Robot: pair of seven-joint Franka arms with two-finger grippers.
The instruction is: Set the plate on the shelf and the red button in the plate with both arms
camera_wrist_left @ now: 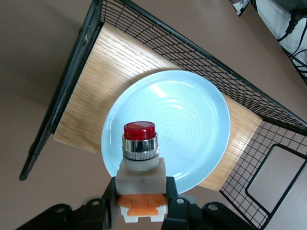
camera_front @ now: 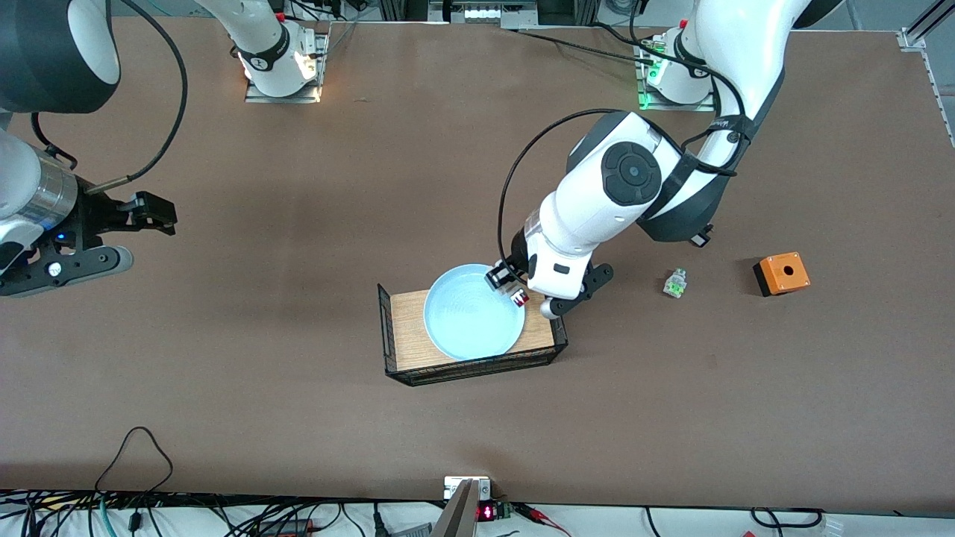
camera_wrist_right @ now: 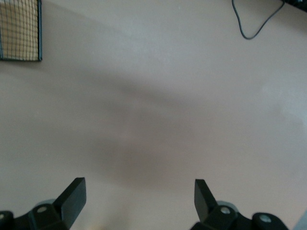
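Note:
The pale light-blue plate point(camera_front: 474, 312) point(camera_wrist_left: 168, 127) lies on the wooden floor of a black wire basket point(camera_front: 388, 328) point(camera_wrist_left: 72, 72) in the middle of the table. My left gripper point(camera_front: 515, 289) point(camera_wrist_left: 142, 196) hangs over the plate's rim at the left arm's end, shut on the red button point(camera_front: 519, 297) point(camera_wrist_left: 140, 158), whose white body sits between the fingers with the dark red cap pointing toward the plate. My right gripper point(camera_front: 153, 212) point(camera_wrist_right: 139, 199) waits open over bare table at the right arm's end, with nothing between its fingers.
A green-capped button point(camera_front: 675, 284) and an orange box with a hole point(camera_front: 781, 273) lie on the table toward the left arm's end. A corner of the wire basket point(camera_wrist_right: 20, 29) shows in the right wrist view. Cables point(camera_front: 134, 455) run along the table's front edge.

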